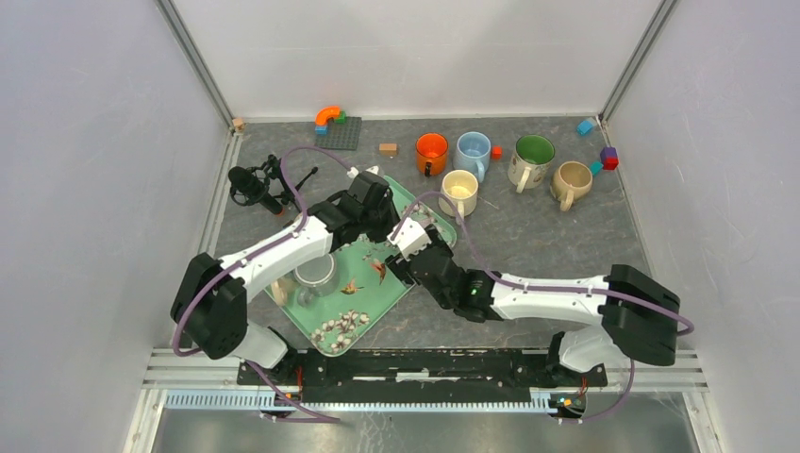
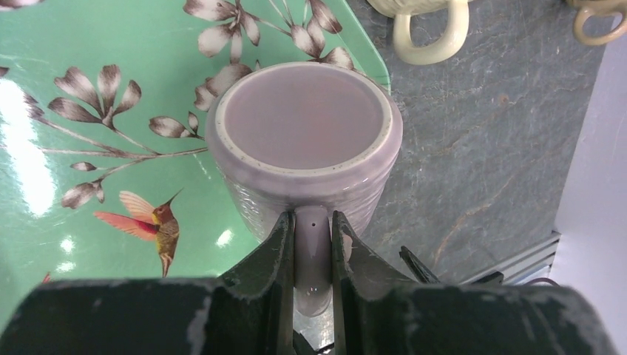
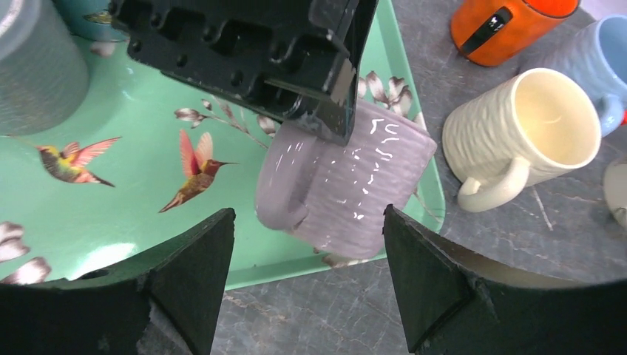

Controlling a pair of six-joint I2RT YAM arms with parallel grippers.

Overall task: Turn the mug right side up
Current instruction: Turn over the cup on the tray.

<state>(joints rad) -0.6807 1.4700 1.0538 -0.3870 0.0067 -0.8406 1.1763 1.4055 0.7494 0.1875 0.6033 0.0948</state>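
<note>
A ribbed lilac mug hangs tilted over the right corner of the green hummingbird tray, its flat base turned toward the left wrist camera. My left gripper is shut on the mug's handle, which pokes out between the two fingers. In the right wrist view the mug hangs from the black left gripper just ahead of my right gripper. The right gripper is open; its fingers stand wide on either side of the mug without touching it.
Behind the tray stand upright mugs: orange, blue, cream, green-lined and beige. A grey cup sits on the tray. A black microphone and toy blocks lie at the back left.
</note>
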